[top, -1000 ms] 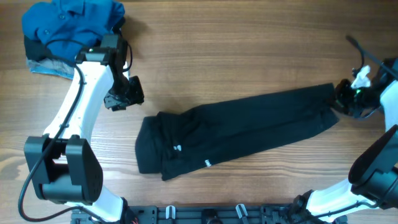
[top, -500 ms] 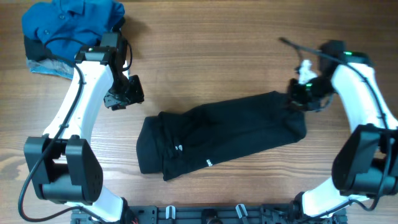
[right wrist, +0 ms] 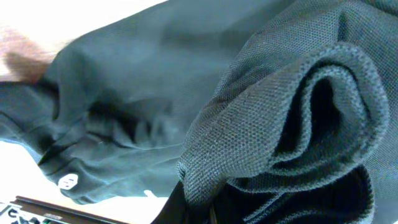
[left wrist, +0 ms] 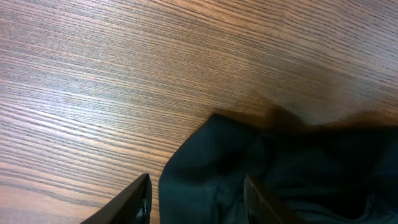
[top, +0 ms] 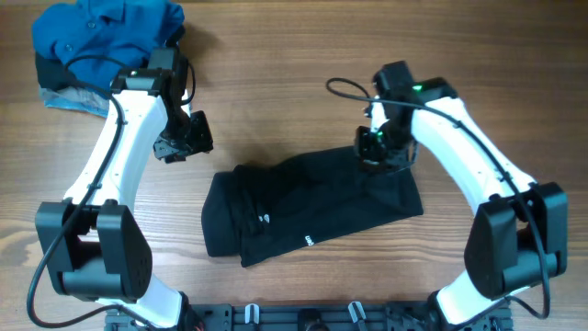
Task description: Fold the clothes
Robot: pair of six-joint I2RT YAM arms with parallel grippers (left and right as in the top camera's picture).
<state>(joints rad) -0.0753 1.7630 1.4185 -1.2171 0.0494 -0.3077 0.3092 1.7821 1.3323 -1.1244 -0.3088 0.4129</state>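
Right pincer: clenched on the right-hand end of the black T-shirt. The gripped fabric is lifted off the counter and sits over the shirt's upper edge. In the right wrist view the held cloth is bunched in thick rolled folds directly before the camera. The pincer's own fingers are largely hidden by it.

Left pincer: released, grasping nothing. Its fingertips stand apart above bare wood, just off the shirt's left end at its 11 o'clock. That end shows as a dark rounded corner in the left wrist view.

Black T-shirt: lies mid-counter as a short, broad folded block, running nearly straight across from left to right. Its left end rests flat on the wood. A small white label and a white tag show near the lower left edge.

Other items: a blue shirt is heaped at the far 10 o'clock corner of the counter. A grey-blue denim piece is partly under it. Both lie well apart from the black T-shirt.
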